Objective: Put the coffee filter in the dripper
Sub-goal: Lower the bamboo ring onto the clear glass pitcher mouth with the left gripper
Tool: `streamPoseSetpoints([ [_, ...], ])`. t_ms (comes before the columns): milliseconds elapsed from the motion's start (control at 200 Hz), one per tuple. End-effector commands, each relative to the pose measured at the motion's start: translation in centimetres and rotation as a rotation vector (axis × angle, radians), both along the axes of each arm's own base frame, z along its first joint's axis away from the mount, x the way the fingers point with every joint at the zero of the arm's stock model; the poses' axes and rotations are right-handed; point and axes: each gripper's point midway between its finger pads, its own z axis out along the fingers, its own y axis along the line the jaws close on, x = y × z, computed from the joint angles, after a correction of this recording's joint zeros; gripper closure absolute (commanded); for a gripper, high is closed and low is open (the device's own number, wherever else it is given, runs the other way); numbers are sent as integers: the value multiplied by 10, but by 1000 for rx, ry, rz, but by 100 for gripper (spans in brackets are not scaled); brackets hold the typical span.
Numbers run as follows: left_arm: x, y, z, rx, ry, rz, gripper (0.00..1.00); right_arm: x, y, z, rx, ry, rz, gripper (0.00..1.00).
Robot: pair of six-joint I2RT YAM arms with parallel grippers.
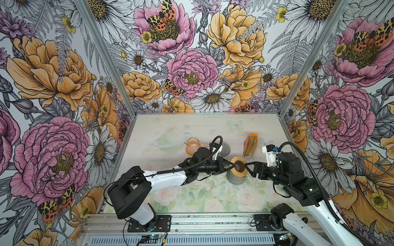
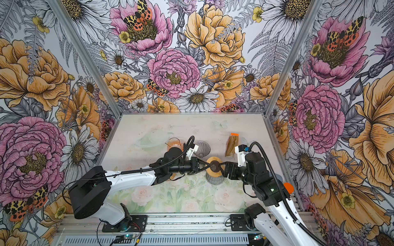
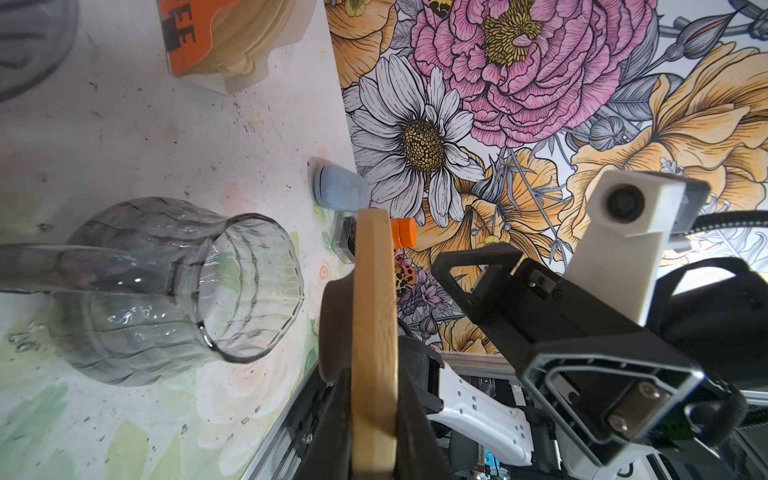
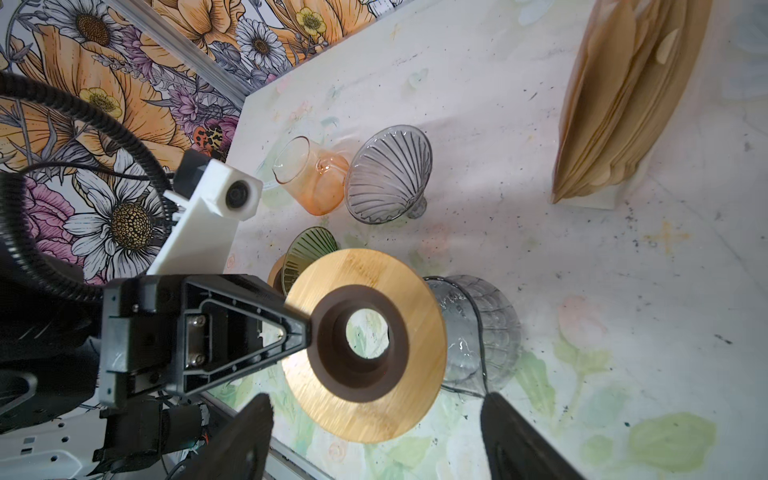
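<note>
Many brown paper filters [image 1: 250,144] stand bagged at the back right of the table [image 1: 170,132], apart from both arms. Only the right wrist view shows a green dripper [image 4: 309,253], partly hidden by the wooden ring [image 4: 365,345]. The left gripper [image 1: 232,165] pinches that ring close to a clear carafe [image 3: 187,291]. The right gripper [image 1: 248,169] is spread beside it. A grey dripper [image 4: 388,174] lies by an orange carafe [image 4: 311,178].

Black letters "FEE", start cut off by the frame edge, on the orange label [image 3: 183,37] of the filter pack [image 3: 249,41], left wrist view. In both top views the label [image 1: 253,134] sits at the pack's 12 o'clock end, too small to read.
</note>
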Motion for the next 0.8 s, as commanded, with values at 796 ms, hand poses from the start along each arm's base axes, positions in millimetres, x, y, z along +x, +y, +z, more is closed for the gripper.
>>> streamPoseSetpoints([
  [796,23,-21,-25,-8,87,36,88,1,-13,-41,-43,100,-43,21],
])
